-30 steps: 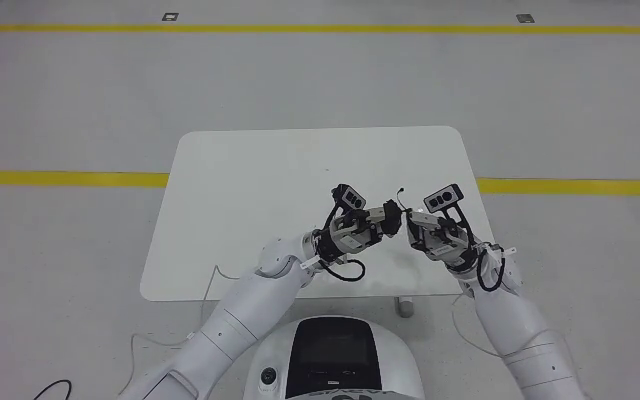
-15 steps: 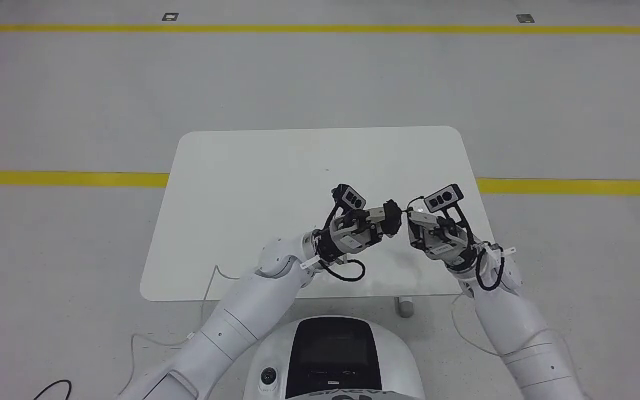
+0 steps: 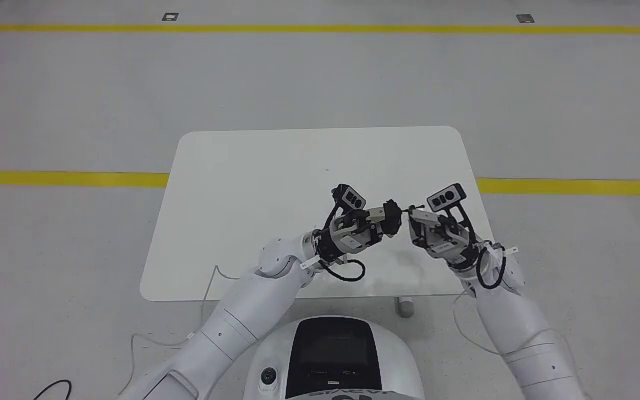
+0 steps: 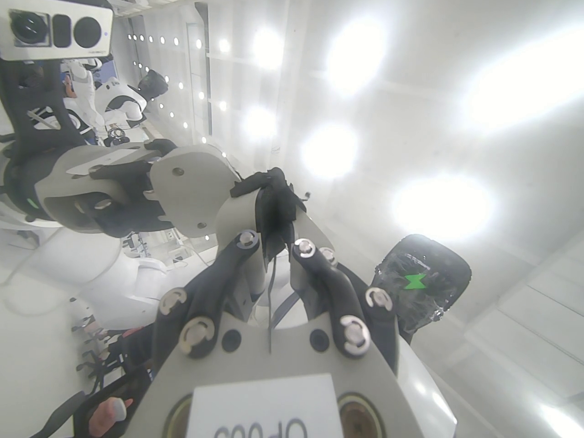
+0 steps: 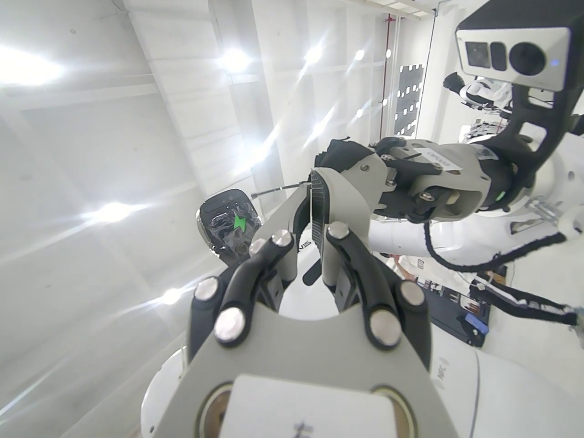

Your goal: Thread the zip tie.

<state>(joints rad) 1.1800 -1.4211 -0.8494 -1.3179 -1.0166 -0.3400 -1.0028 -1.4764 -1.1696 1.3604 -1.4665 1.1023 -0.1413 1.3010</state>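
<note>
Both arms are raised above the right-middle part of the white table [image 3: 250, 200], fingertip to fingertip. The zip tie [image 3: 402, 207] is a thin black strap held between them. In the left wrist view my left gripper [image 4: 276, 216] is shut on the zip tie [image 4: 272, 294], whose strap runs back between the fingers. My right gripper [image 5: 311, 193] is shut on the strap edge-on, and a short thin end of the zip tie [image 5: 276, 191] sticks out beside its pads. In the top view the left gripper [image 3: 393, 214] and the right gripper [image 3: 411, 222] touch or nearly touch.
The grippers hang well above the right-middle part of the table. Grey floor with yellow lines [image 3: 80, 179] surrounds the table. Other robots [image 4: 123, 102] stand far off in the room.
The right gripper has shifted slightly to the right. The zip tie end that stuck up between the grippers now sits lower. The left arm has hardly moved.
</note>
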